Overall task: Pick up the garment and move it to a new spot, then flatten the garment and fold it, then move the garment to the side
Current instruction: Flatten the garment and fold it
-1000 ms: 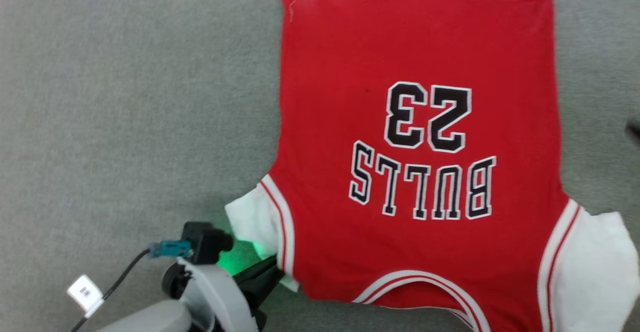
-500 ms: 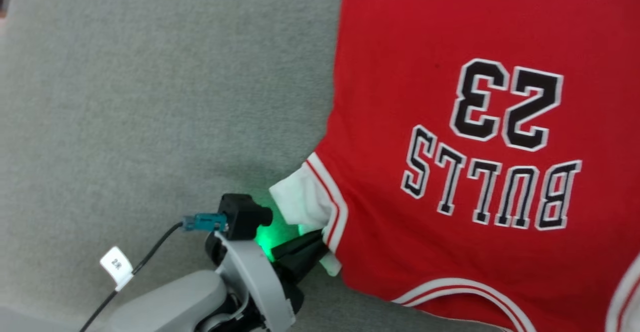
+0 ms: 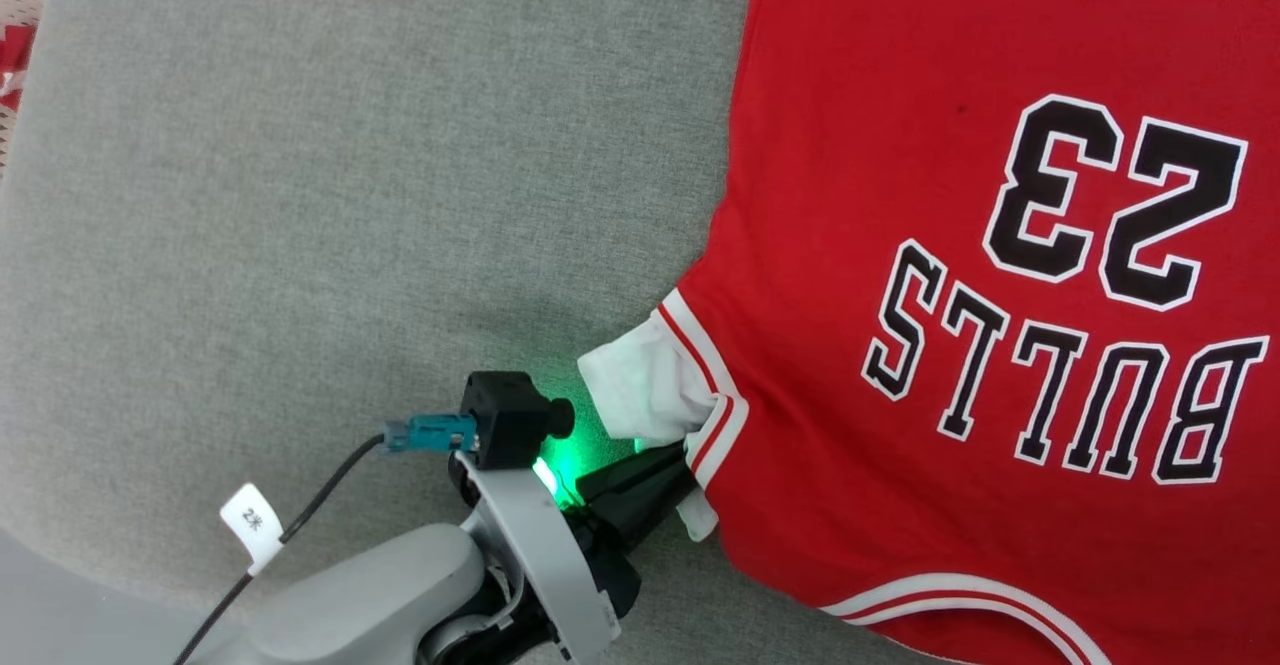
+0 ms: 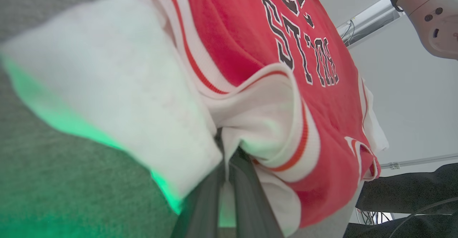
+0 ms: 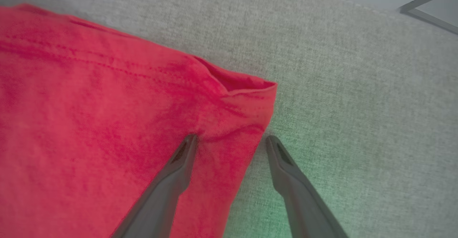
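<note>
The garment (image 3: 900, 145), a red jersey with black "BULLS 23" lettering, lies flat on the grey surface, right of centre in the head view. My left gripper (image 3: 684, 473) is shut on its crumpled white sleeve (image 3: 640, 390) beside the striped trim. In the left wrist view the closed fingers (image 4: 247, 191) pinch the white sleeve cloth of the garment (image 4: 243, 44). In the right wrist view my right gripper (image 5: 230, 137) is open over a red hemmed corner of the garment (image 5: 89, 105). One finger rests on the fabric and the other is over the grey surface just past the edge.
The grey upholstered surface (image 3: 300, 195) stretches wide to the left of the garment; its rounded front edge (image 3: 60, 585) shows at lower left. A beige perforated basket with red-and-white cloth (image 3: 12, 55) peeks in at the far upper left. A cable with a white tag (image 3: 250, 525) trails from my left wrist.
The head camera has turned, so the whole scene has slid rightward in the head view. My left gripper stays shut on the sleeve, and the trim beside it bunches slightly more.
</note>
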Robot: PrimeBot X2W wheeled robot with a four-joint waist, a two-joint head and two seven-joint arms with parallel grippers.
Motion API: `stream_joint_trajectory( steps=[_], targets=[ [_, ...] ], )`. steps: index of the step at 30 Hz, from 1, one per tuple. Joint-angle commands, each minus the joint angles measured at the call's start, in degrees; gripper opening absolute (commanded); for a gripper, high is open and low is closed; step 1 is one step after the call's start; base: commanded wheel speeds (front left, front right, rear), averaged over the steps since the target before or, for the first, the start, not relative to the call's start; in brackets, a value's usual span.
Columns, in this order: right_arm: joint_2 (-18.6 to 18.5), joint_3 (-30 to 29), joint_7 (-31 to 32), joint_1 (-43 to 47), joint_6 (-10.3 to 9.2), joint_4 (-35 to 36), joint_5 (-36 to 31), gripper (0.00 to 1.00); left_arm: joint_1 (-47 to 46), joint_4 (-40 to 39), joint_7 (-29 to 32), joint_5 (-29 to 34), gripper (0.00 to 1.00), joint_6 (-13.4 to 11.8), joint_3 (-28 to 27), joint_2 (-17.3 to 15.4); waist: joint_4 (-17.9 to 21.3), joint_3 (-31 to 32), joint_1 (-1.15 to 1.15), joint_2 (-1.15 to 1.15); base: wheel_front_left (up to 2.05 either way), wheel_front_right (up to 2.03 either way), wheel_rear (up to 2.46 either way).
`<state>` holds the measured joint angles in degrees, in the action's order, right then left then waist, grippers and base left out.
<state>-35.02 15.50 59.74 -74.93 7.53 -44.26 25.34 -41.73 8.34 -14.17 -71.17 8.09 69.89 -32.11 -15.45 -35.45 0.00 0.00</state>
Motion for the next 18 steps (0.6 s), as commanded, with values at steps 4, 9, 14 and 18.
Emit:
stream_joint_trajectory(
  steps=[4,9,14,18],
  targets=[
    [-0.38,2.32,-2.36,3.65,-0.09,-0.93,2.12,0.0,1.61,6.58,0.93,-1.19,0.0,-1.29,0.74,0.45,0.82,0.83,0.0,0.0,0.0,0.0,0.0],
    [-2.42,6.63,-6.55,5.5,-0.09,2.45,5.31,0.0,2.36,7.09,0.49,-1.33,0.0,-1.21,0.61,-0.4,2.26,3.36,0.0,0.0,0.0,0.0,0.0],
    [-7.6,12.46,-7.19,10.09,-0.09,11.13,13.33,0.0,5.11,6.51,-0.04,-1.9,0.0,-1.19,0.02,-2.8,4.51,7.62,0.0,0.0,0.0,0.0,0.0],
    [-13.61,15.02,-7.53,16.66,-0.09,19.34,19.81,0.0,7.13,5.06,-0.31,-1.96,0.0,-1.47,-0.83,-4.49,6.19,10.82,0.0,0.0,0.0,0.0,0.0]
  ],
)
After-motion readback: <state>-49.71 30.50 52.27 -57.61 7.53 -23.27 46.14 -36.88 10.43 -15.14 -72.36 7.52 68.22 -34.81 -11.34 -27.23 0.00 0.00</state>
